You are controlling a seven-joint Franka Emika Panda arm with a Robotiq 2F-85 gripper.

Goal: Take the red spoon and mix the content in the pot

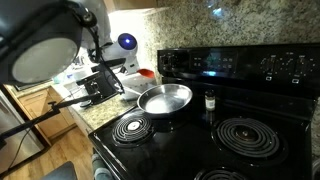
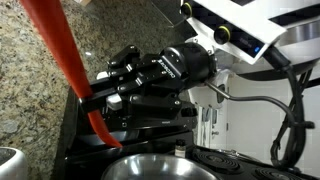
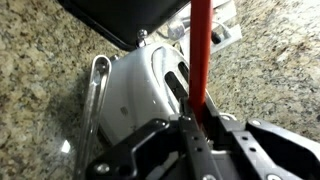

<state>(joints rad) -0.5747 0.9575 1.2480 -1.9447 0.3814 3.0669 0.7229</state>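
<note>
The claw [image 3: 197, 128] was clamped on the red spoon [image 3: 201, 50], its black, hard-edged jaws pinching the slim, smooth plastic shaft, which ran straight up the wrist view. Under it lay the granite counter [image 3: 40, 60], glossy and speckled tan. A white and silver object with rounded edges [image 3: 135, 90] lay flat on the stone; what it was could not be told.

In an exterior view the spoon [image 2: 55, 45] slanted down from the upper left into the grip, and its lower end curved out just beneath the jaws. The bright curved rim of the pot [image 2: 150, 166] showed close below the claw.

Farther off, in an exterior view, the pot [image 1: 165, 98] sat on the black stove top [image 1: 190, 125]. It was shallow, round and mirror-shiny, with low sides. The claw hung near its rim, towards the counter edge. A small dark jar [image 1: 210, 101] stood upright just beside the pot. The pot's edge came right up to the nearest ribbed coil burner.
</note>
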